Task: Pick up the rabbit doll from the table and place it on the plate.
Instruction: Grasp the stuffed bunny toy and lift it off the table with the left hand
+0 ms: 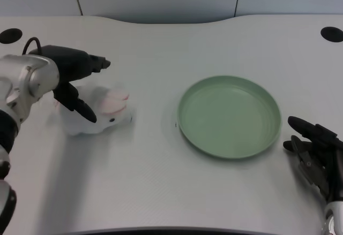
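A white rabbit doll [102, 112] with pink ears lies on the white table at the left. My left hand [75, 80] hovers right over it, fingers spread, with the thumb reaching down along the doll's near-left side and the other fingers stretched out above its far side. The fingers have not closed on the doll, and I cannot tell whether they touch it. The green plate [229, 116] sits empty to the right of the doll, a short gap away.
My right hand [316, 152] rests on the table just right of the plate, near the front edge. Two dark round holes [10, 35] [332, 33] mark the table's far corners. A grey wall panel stands behind the table.
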